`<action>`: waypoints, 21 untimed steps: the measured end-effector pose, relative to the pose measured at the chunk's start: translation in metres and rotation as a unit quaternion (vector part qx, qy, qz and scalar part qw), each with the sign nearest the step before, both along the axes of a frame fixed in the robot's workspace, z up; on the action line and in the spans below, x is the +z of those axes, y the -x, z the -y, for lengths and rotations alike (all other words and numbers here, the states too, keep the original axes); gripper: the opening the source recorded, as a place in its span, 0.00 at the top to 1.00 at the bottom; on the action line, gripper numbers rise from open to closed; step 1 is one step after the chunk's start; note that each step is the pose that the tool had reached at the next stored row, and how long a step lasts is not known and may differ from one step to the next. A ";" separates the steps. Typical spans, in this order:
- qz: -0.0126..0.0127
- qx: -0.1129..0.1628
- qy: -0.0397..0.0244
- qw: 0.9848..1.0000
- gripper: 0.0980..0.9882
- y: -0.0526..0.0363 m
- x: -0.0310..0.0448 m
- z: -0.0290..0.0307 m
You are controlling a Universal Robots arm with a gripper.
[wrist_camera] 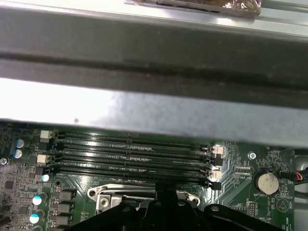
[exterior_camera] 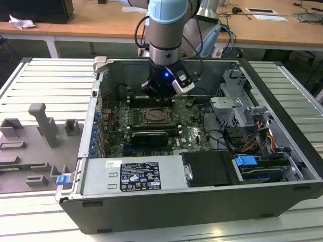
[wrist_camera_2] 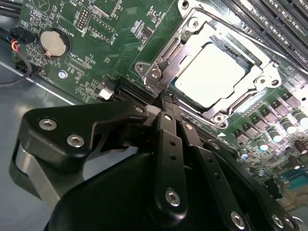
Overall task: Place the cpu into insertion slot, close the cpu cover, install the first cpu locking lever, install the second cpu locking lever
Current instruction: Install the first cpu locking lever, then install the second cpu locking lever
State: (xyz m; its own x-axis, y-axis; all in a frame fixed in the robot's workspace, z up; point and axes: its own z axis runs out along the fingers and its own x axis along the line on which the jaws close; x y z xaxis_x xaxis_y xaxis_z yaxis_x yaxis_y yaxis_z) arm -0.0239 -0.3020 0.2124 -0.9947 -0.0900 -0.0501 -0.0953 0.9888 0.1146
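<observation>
The black pincer (wrist_camera_2: 169, 108), fingers pressed together and empty, hovers at the silvery hinged cover's (wrist_camera_2: 192, 36) corner over the seated pale square cpu (wrist_camera_2: 209, 74); press gently, squarely.

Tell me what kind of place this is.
Likely a robotics lab or test workstation: an open computer case sits on a slatted metal table, a robot arm reaches in, and wooden desks stand behind.
</observation>
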 end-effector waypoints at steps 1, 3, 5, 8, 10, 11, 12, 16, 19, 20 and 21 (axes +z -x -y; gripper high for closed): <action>0.000 0.000 0.000 1.000 0.99 0.0000 0.0000 0.0003; 0.000 0.000 0.000 1.000 0.99 0.0000 0.0000 0.0011; 0.000 0.000 0.000 1.000 0.99 0.0000 0.0000 0.0022; 0.000 0.000 0.000 1.000 0.99 0.0000 0.0000 0.0036; 0.000 0.000 0.000 1.000 0.99 0.0000 0.0000 0.0049; 0.000 0.000 0.000 1.000 0.99 0.0000 0.0000 0.0057; 0.000 0.000 0.000 1.000 0.99 0.0000 0.0000 0.0061; 0.000 0.000 0.000 1.000 0.99 0.0000 0.0000 0.0082; 0.000 0.000 0.000 1.000 0.99 -0.0001 -0.0001 0.0107; 0.000 0.000 0.000 1.000 0.99 -0.0001 -0.0002 0.0118; 0.000 0.000 0.000 1.000 0.99 -0.0001 -0.0004 0.0130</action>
